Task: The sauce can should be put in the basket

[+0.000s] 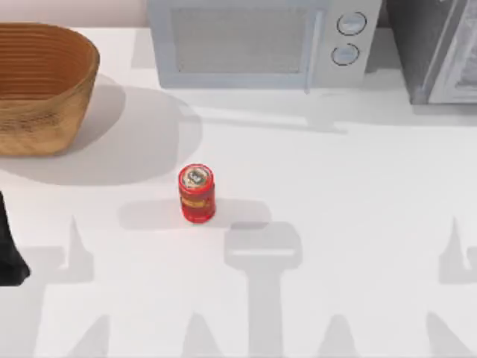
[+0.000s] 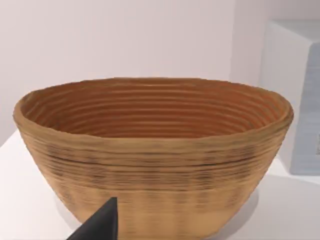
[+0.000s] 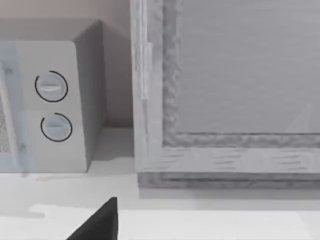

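White table (image 1: 358, 194), empty basket (image 1: 41, 86) far left, sauce can (image 1: 197, 194) upright mid-table, gripper openings indiscernible.

A white table (image 1: 358, 194) carries two appliances along its far edge. A pale grey microwave (image 1: 261, 41) stands at the centre rear, door facing forward. Two round dials (image 1: 351, 24) are stacked vertically on its control panel, to the right of the door. A grey cabinet-like unit (image 1: 440, 48) with a framed front panel stands at the rear right, just beside the microwave and apart from it. A plain pale wall (image 2: 125, 35) rises behind the table.
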